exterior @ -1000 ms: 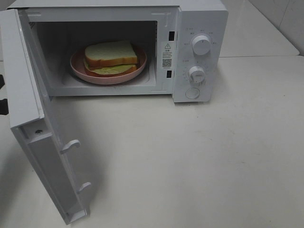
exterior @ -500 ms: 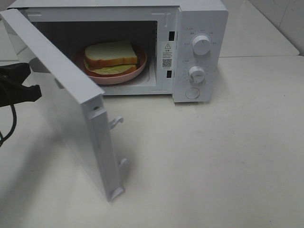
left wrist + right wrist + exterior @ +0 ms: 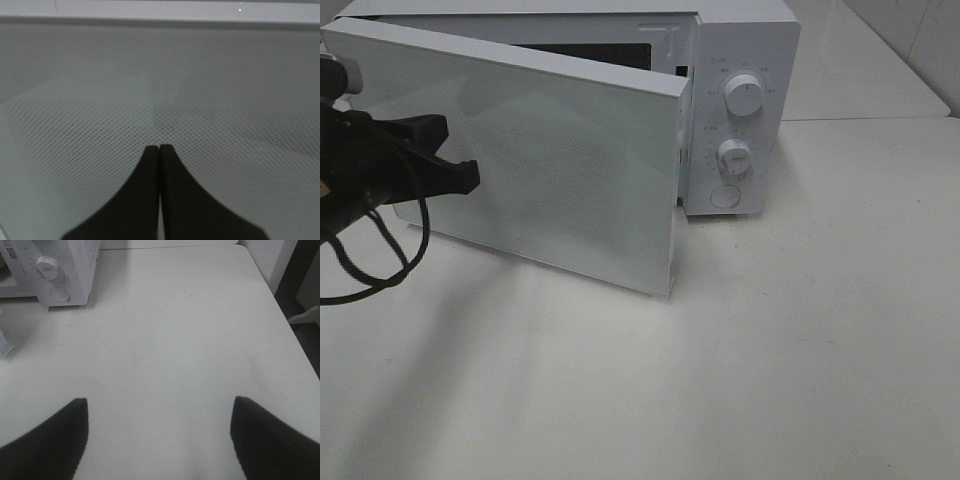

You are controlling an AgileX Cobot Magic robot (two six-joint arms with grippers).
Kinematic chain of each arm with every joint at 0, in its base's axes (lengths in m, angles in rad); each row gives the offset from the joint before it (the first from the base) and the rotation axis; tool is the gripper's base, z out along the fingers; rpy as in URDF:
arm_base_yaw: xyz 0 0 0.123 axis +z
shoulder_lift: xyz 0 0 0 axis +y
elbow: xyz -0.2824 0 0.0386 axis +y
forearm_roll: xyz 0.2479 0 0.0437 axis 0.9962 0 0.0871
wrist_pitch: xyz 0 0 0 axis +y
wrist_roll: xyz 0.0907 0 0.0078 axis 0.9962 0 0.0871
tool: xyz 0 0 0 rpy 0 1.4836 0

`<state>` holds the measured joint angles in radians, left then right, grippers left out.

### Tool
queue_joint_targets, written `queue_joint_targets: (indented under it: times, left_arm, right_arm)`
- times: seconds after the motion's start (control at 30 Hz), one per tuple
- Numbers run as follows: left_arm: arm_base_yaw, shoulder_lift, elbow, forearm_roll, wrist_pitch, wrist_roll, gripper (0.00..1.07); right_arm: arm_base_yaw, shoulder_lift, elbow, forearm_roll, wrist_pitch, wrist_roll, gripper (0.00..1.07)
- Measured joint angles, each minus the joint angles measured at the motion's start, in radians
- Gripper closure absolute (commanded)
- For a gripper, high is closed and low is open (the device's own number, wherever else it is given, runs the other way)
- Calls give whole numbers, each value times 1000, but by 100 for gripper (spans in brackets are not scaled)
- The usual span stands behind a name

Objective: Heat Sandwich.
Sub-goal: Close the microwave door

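The sandwich and its pink plate are hidden behind the door (image 3: 550, 170) of the white microwave (image 3: 745, 40), which stands only slightly ajar. My left gripper (image 3: 470, 175) is shut and empty, its tip against the outer face of the door near the hinge side. In the left wrist view its closed fingertips (image 3: 159, 148) touch the dotted door window (image 3: 160, 75). My right gripper (image 3: 159, 401) is open and empty above the bare table, away from the microwave (image 3: 60, 265); it is out of the exterior view.
The microwave's control panel has two knobs (image 3: 744, 95) (image 3: 733, 157) and a round button (image 3: 724, 196). The white table (image 3: 800, 330) stretches in front and to the right. Its right edge (image 3: 295, 335) shows in the right wrist view.
The microwave door has swung from wide open to almost closed, pushed by my left gripper, which has come in from the left. The sandwich has gone out of sight behind it.
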<state>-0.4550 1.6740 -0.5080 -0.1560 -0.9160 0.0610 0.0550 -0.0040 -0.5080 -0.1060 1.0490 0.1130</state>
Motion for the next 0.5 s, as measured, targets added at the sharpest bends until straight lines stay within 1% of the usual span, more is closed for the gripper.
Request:
queue_joint_targets:
  times: [0.07, 0.1, 0.17, 0.23, 0.33, 0.4, 0.43, 0.5]
  left_arm:
    - [-8, 7, -10, -10, 2, 3, 107]
    - [-26, 25, -36, -34, 3, 6, 107]
    - [-43, 44, -60, -52, 3, 8, 107]
    - [-50, 51, -70, -56, 4, 8, 107]
    - [-85, 88, -125, -62, 22, 8, 107]
    - [-92, 98, -138, -64, 30, 9, 107]
    - [-106, 120, -177, -67, 51, 12, 107]
    - [-119, 139, -207, -73, 61, 12, 107]
  right_arm:
    - [0, 0, 0, 0, 0, 0, 32]
    - [0, 0, 0, 0, 0, 0, 32]
    - [0, 0, 0, 0, 0, 0, 32]
    - [0, 0, 0, 0, 0, 0, 32]
    - [0, 0, 0, 0, 0, 0, 32]
    - [0, 0, 0, 0, 0, 0, 32]
    - [0, 0, 0, 0, 0, 0, 32]
    - [0, 0, 0, 0, 0, 0, 32]
